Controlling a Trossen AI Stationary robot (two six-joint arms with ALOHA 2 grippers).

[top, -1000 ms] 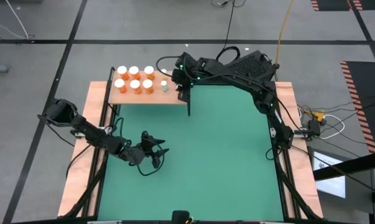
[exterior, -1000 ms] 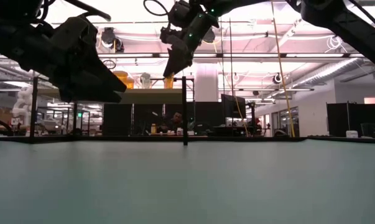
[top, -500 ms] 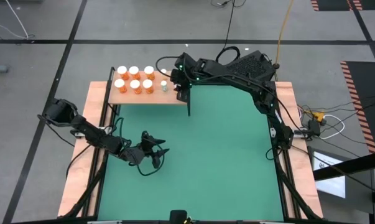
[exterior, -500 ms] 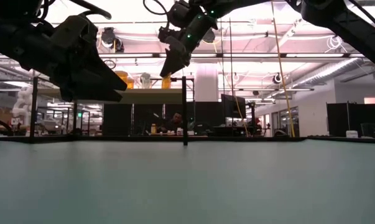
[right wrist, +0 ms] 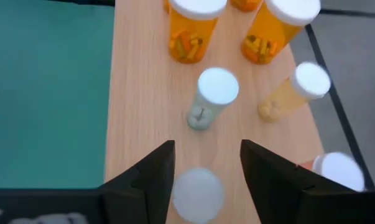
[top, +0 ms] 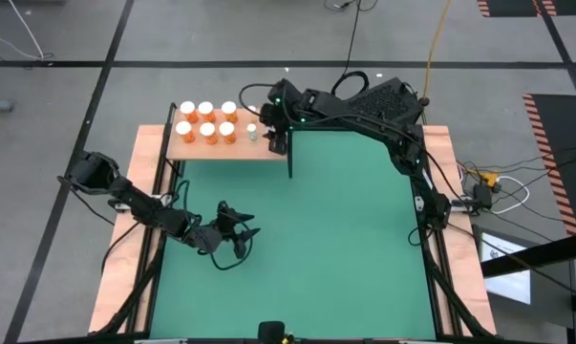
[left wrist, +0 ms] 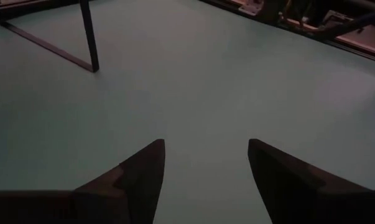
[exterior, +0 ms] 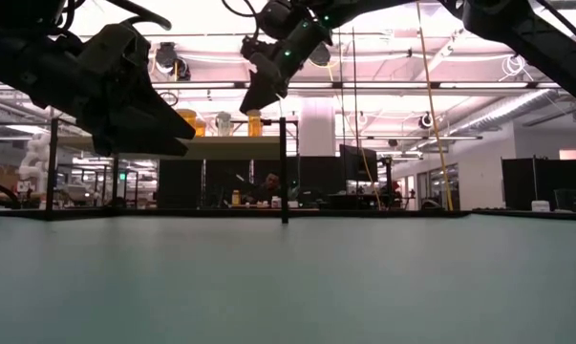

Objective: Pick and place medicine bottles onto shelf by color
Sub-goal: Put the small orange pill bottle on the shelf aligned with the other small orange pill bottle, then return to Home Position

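Right gripper (top: 271,139) is seen over the right end of the shelf (top: 197,148), fingers (right wrist: 147,177) parted with a small white-capped bottle (right wrist: 198,193) between them; whether it is gripped cannot be told. Six orange bottles (top: 207,122) are grouped on the shelf's left part, a small pale bottle (top: 252,133) just right of them. Left gripper (top: 242,239) is held over the green mat (top: 345,248), near left, open and empty.
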